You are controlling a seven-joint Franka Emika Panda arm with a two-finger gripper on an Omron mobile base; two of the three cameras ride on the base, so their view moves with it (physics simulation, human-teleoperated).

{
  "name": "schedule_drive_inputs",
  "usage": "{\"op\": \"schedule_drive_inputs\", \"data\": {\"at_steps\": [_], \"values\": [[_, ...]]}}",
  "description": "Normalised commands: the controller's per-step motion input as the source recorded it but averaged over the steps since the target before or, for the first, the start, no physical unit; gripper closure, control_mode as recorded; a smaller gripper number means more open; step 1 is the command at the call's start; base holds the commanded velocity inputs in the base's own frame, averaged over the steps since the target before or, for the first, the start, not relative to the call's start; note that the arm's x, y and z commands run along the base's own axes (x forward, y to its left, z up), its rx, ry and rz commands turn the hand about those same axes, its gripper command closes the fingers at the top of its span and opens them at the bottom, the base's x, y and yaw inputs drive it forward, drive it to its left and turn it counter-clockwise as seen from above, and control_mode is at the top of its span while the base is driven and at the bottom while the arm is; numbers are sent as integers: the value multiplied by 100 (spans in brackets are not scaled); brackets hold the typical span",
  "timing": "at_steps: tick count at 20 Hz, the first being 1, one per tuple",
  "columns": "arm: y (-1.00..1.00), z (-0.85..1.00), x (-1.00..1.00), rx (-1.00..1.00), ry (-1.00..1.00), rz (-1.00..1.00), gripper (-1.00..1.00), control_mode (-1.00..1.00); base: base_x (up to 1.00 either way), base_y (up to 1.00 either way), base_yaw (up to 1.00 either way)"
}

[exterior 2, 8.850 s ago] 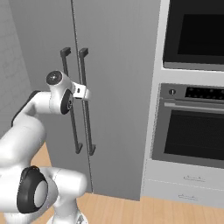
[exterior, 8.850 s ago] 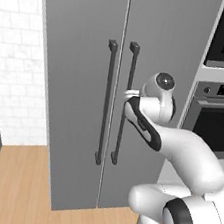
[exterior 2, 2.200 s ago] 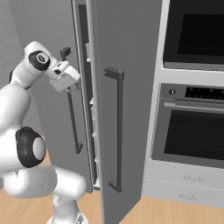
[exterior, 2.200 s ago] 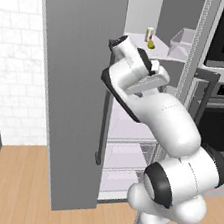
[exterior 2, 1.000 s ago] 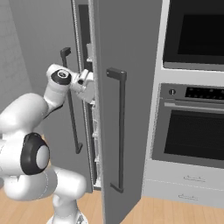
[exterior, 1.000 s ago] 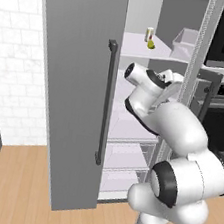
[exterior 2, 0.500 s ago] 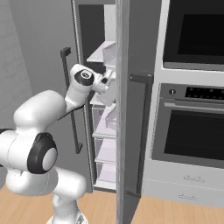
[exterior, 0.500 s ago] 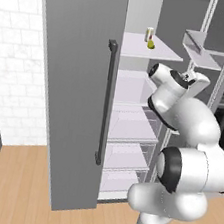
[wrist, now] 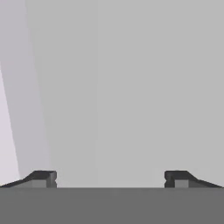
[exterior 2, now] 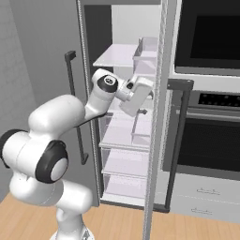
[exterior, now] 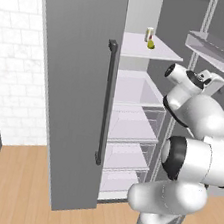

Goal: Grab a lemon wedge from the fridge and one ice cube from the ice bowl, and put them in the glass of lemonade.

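Two dark fingertips (wrist: 43, 178) of the gripper (wrist: 109, 179) stood wide apart in the hand view, with nothing between them, facing a plain grey surface at close range. The fridge (exterior: 76, 94) had its right door (exterior 2: 157, 117) swung open, edge-on in the right base view, while the left door with its long dark bar handle (exterior: 105, 103) remained shut. Inside were white shelves (exterior: 148, 48) and clear drawers (exterior: 133, 122). On the upper shelf, the tiny yellow-green lemon wedge (exterior: 152, 44) lay just beside a small upright cream-and-red can (exterior: 149, 34), towards the back. The arm's hand (exterior 2: 137, 99) was held in the open doorway, below that upper shelf and well apart from the wedge, close to the inner side of the open door. To the right of the fridge stood a dark wall oven (exterior 2: 211, 37).
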Motion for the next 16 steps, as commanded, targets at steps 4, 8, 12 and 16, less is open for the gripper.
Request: {"op": "schedule_drive_inputs", "data": {"at_steps": [4, 8, 12, 16], "values": [[-45, -10, 4, 0, 7, 0, -100, -100, 0, 0, 0], [-56, -11, 8, 0, 6, 0, -100, -100, 0, 0, 0], [3, 0, -9, 0, 0, 0, -100, -100, 0, 0, 0], [36, 20, -23, 0, 0, 2, -100, -100, 0, 0, 0]]}}
